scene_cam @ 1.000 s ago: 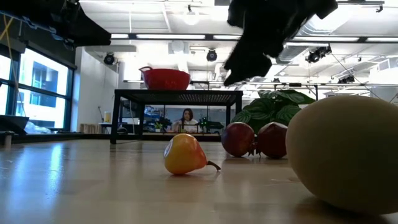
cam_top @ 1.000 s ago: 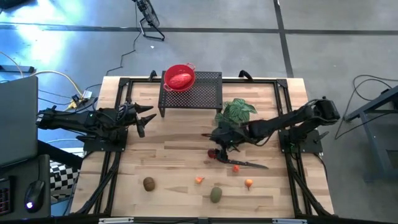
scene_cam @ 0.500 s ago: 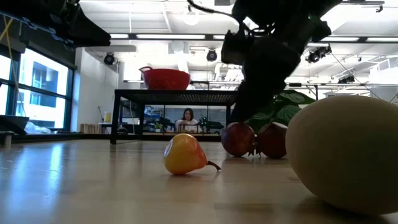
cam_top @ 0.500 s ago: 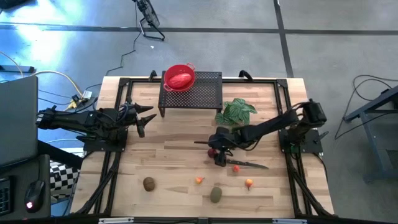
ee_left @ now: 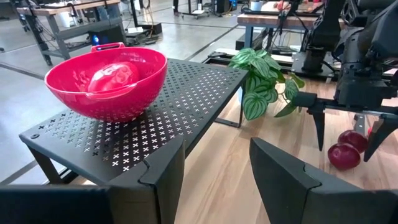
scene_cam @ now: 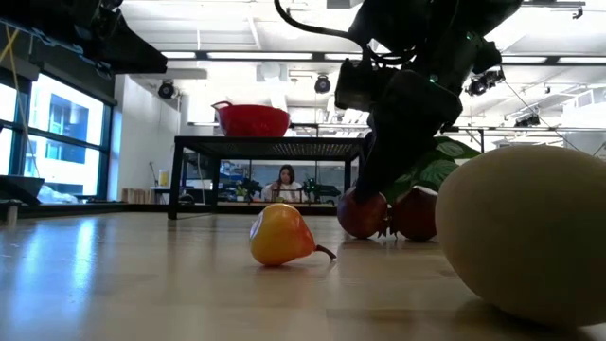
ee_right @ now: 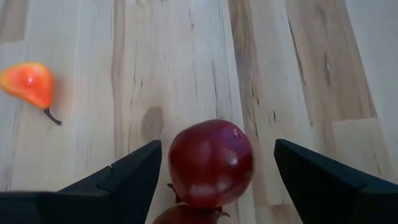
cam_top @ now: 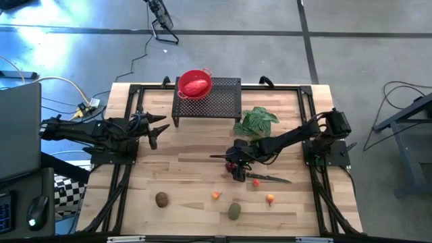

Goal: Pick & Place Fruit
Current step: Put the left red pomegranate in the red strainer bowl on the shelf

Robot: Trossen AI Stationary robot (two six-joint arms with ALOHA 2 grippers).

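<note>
Since the earlier frame the right claw [cam_top: 235, 166] has lowered, open, around the two dark-red fruits [cam_top: 231, 165].

High view: seven loose fruits on the bench [cam_top: 182, 172], one red fruit [cam_top: 194, 86] in the bowl [cam_top: 183, 80]; left claw [cam_top: 157, 128] open, idle.

Right wrist view: one dark-red fruit [ee_right: 211, 163] between fingers [ee_right: 127, 177], one orange fruit [ee_right: 29, 84] apart.

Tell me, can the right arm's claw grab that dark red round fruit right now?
Probably yes. The right gripper is open right over the dark red round fruit, one finger on each side, with nothing between. A second red fruit sits close beside it.
</note>
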